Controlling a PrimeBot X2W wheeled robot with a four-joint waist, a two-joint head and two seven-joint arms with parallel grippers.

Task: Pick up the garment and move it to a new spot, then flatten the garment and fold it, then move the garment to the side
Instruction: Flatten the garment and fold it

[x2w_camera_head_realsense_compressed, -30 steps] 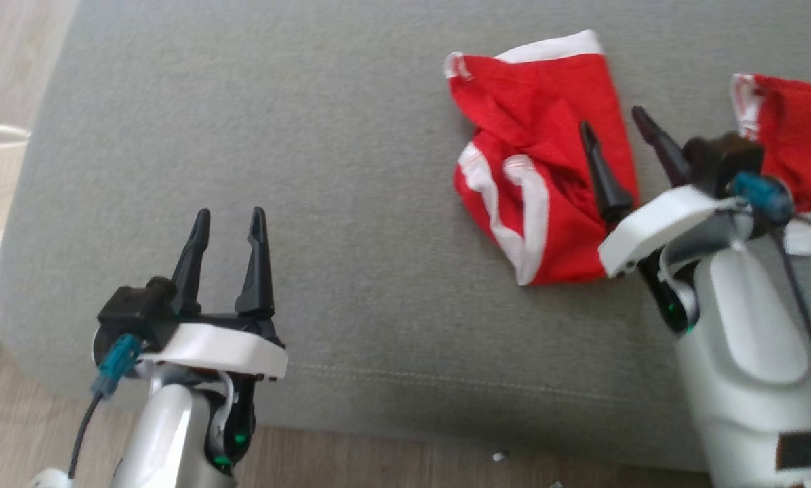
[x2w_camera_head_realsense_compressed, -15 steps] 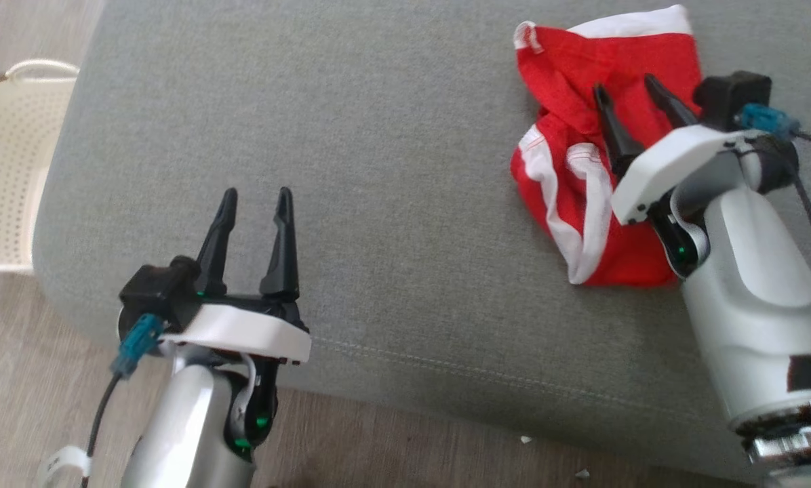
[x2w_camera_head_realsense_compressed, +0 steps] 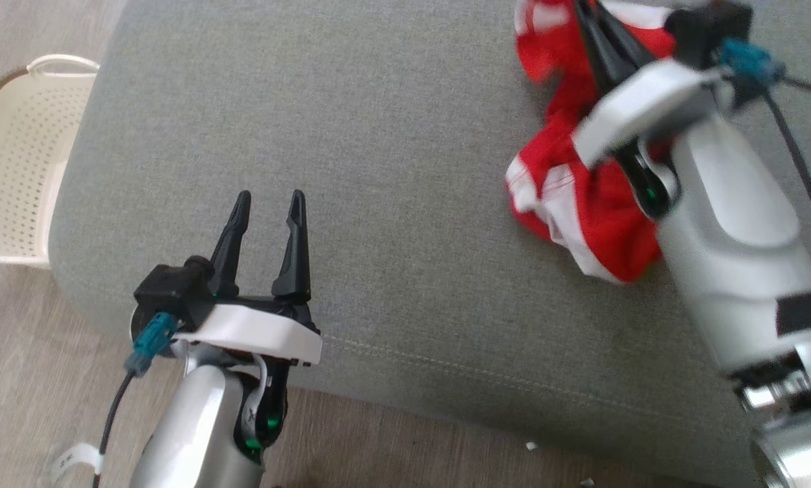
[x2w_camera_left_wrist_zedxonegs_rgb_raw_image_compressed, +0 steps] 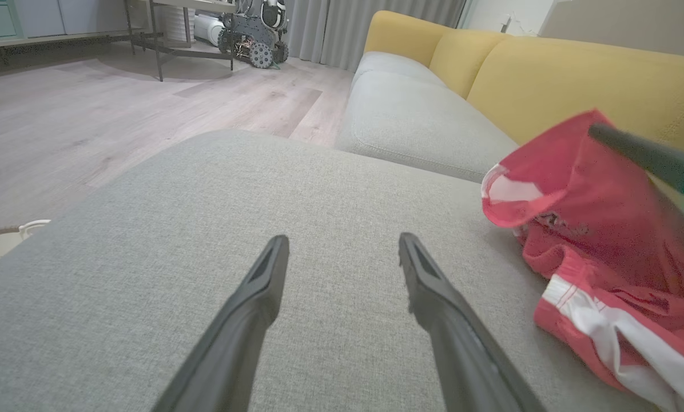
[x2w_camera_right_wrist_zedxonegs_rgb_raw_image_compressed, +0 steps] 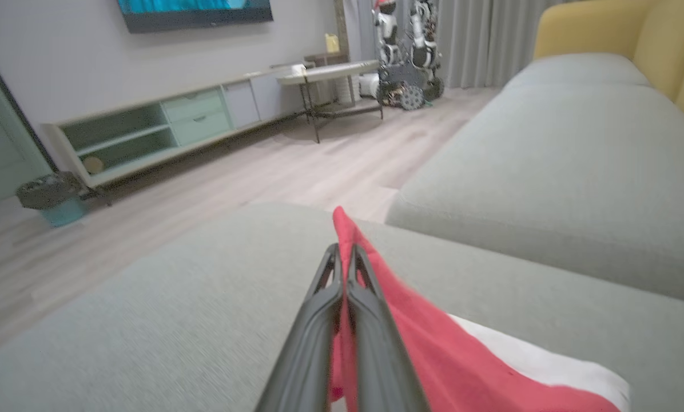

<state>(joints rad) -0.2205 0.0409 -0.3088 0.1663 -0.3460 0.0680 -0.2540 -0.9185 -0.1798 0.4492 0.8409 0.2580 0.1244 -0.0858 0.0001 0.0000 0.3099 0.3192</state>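
Right gripper, spread a second ago, is now pinched on the red garment at upper right; lifting can be begun.

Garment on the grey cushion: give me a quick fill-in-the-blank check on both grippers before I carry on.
The right gripper is ____ on a fold of the red garment. The left gripper stands ____, holding nothing. The garment's trim is ____. The cream basket sits off the grey cushion on the robot's ____ side.
Missing words: shut; open; white; left.
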